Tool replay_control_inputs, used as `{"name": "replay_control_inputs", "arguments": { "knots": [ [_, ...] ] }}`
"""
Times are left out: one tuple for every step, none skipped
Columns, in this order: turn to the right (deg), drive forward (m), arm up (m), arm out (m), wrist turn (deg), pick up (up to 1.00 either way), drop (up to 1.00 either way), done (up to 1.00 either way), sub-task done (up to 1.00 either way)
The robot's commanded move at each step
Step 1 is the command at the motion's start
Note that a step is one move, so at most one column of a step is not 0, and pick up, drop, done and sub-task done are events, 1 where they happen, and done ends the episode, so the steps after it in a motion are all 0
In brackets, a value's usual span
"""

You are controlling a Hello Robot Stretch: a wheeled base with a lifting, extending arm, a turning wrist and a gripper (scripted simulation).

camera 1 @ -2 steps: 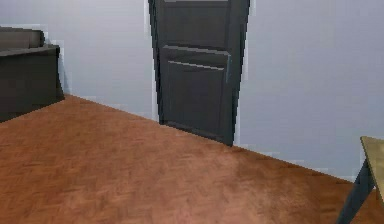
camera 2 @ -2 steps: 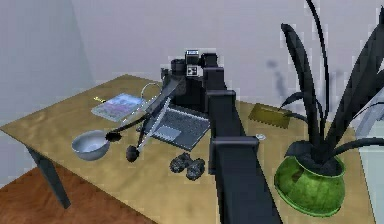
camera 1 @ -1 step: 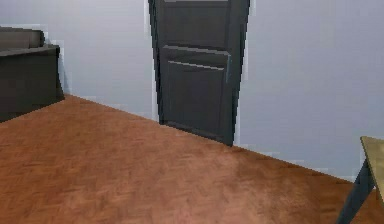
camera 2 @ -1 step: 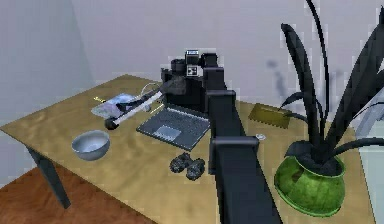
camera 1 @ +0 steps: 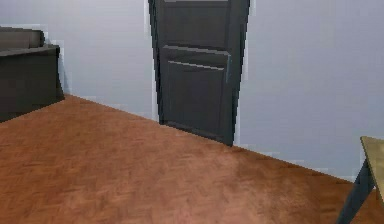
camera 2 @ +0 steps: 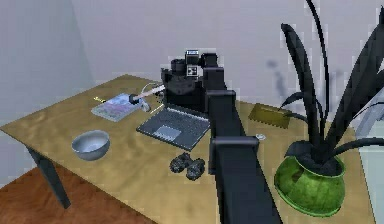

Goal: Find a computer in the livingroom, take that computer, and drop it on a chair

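Observation:
A grey laptop [camera 2: 172,126] with its keyboard showing lies on a light wooden table [camera 2: 60,122] in the arm side view. The dark arm bar [camera 2: 232,150] rises from the bottom edge over the table. At its far end is the gripper [camera 2: 172,90], just beyond the laptop's far edge. The laptop and other table items lie at or behind the gripper, so I cannot tell whether it holds anything.
On the table are a grey bowl [camera 2: 90,144], a bluish flat item [camera 2: 122,105], a small dark object [camera 2: 188,165], an olive flat item [camera 2: 270,116] and a green potted plant [camera 2: 312,178]. The forward view has a dark door [camera 1: 200,65], dark furniture [camera 1: 25,80] and a table corner [camera 1: 374,158].

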Motion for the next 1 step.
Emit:
{"name": "replay_control_inputs", "arguments": {
  "knots": [
    [0.0,0.00,0.00,0.00,45.0,0.00,0.00,0.00,0.00]
  ]
}}
